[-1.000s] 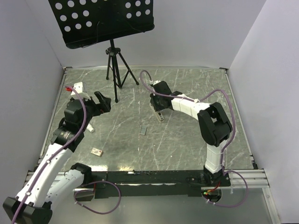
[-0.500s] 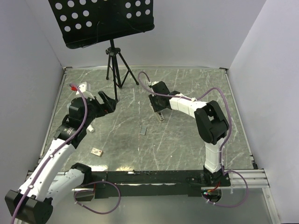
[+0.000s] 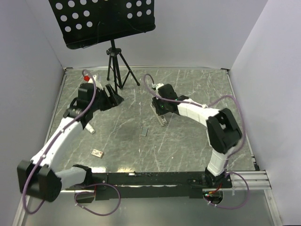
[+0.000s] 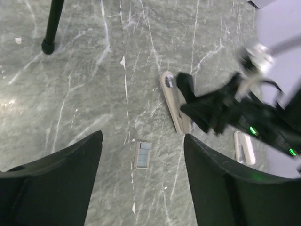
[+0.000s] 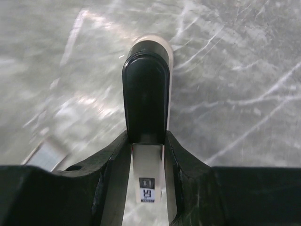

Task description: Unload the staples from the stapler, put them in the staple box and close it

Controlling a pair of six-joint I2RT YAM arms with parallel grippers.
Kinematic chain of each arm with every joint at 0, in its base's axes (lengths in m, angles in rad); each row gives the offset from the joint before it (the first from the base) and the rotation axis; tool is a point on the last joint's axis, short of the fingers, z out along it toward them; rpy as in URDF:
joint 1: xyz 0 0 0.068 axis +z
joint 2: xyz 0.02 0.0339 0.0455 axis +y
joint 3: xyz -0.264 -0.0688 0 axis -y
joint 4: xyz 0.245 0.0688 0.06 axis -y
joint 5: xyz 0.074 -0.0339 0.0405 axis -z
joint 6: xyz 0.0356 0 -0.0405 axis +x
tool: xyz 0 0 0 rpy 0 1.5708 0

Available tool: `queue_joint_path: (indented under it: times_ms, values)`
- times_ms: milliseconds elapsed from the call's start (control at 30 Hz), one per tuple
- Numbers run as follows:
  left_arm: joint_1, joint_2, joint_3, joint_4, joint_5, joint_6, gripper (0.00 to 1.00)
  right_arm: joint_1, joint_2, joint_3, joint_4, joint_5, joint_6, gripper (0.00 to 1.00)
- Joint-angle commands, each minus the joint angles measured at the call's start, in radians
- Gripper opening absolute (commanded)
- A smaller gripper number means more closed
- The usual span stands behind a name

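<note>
Writing: we find only 1 small sticker [image 5: 147, 184] on the stapler [image 5: 146, 84]; its black marks are too small to read.
Table [image 3: 188, 141]: we see a dark grey marbled top with white veins.
Room: plain pale walls [image 3: 197, 33] on 3 sides, and a black perforated stand [image 3: 103, 21] at the far edge.
Stapler: on the table, near its middle.
Staples [image 3: 144, 132]: 1 small grey strip lying flat, near the stapler but apart from it.
Right end effector [image 3: 161, 112]: narrow, with fingers pressed on both sides of the stapler.
Left end effector [image 4: 141, 137]: wide, holding nothing, above the table's left side.
</note>
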Motion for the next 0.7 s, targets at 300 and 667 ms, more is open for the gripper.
queue_joint_path:
  times_ms: [300, 667]
  values:
    - [0.091, 0.251, 0.187, 0.04, 0.422, 0.045, 0.62, 0.129, -0.451, -0.188, 0.329, -0.241, 0.093, 0.0]
    - [0.091, 0.219, 0.082, 0.1, 0.452, 0.048, 0.48, 0.247, -0.425, -0.129, 0.39, -0.203, 0.095, 0.0]
